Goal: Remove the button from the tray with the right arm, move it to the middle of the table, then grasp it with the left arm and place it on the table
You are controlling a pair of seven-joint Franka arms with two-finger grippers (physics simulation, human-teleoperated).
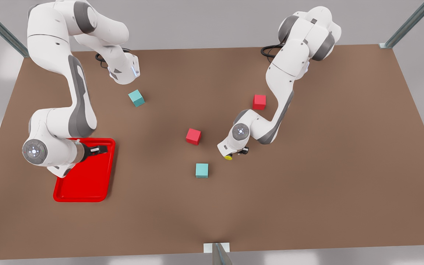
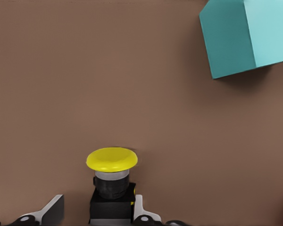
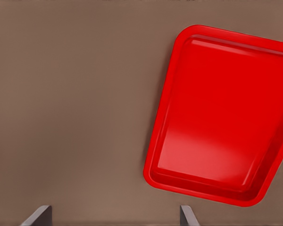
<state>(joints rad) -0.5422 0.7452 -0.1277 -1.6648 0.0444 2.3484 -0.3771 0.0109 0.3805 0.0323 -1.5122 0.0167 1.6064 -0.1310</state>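
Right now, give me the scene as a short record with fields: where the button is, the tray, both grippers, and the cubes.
button: yellow-capped button lies between the left gripper's fingers, near the table's middle
tray: red tray holds nothing, at the front view's left
left gripper: low over the table; whether it grips the button cannot be told
right gripper: open, above the tray, holding nothing
cubes: two red, two teal; the closest is a teal cube
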